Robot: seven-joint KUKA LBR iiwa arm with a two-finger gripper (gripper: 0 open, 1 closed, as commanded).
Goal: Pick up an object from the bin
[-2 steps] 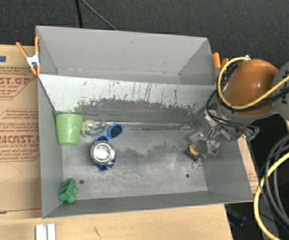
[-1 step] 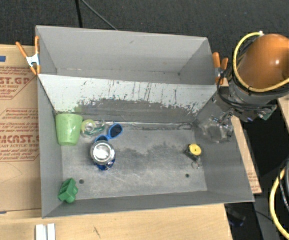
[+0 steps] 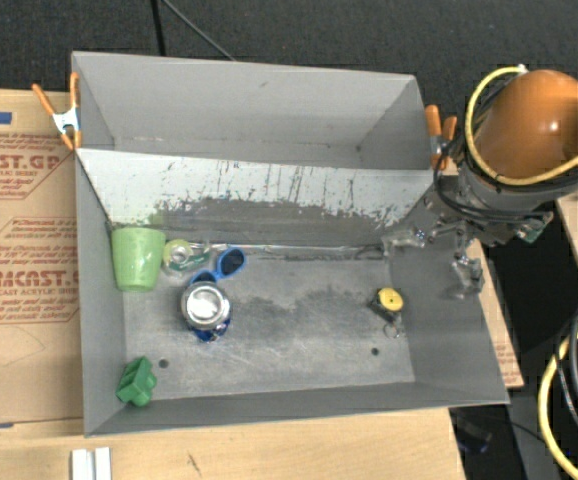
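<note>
Hanging at the right-hand side of the grey metal bin (image 3: 269, 108), the arm's gripper (image 3: 459, 264) sits over the sloping right wall, under the orange dome cover (image 3: 529, 118) on the wrist and its loop of yellow cable (image 3: 481, 88). Whether the gripper is released or clenched cannot be told, since the dark wrist parts and the cover hide its lower end, and nothing can be seen held in it. Nearest to the gripper is a small yellow round piece (image 3: 389, 300), lying on the bin floor just to the camera view's left of the gripper and slightly nearer the front wall, apart from it and not touched. A tiny dark speck (image 3: 376, 351) lies further toward the front wall from there. Everything else rests well away from the gripper, across the floor on the far left side. A light green cup (image 3: 137, 258) lies on its side against the left wall, and next to it, toward the gripper, are a clear glassy thing (image 3: 179, 255) and a blue thing (image 3: 229, 262) touching each other. In front of those stands a silver can (image 3: 205, 308) with blue on its side, its top facing up. Farthest from the gripper, in the front left corner, is a small dark green lump (image 3: 137, 381).
</note>
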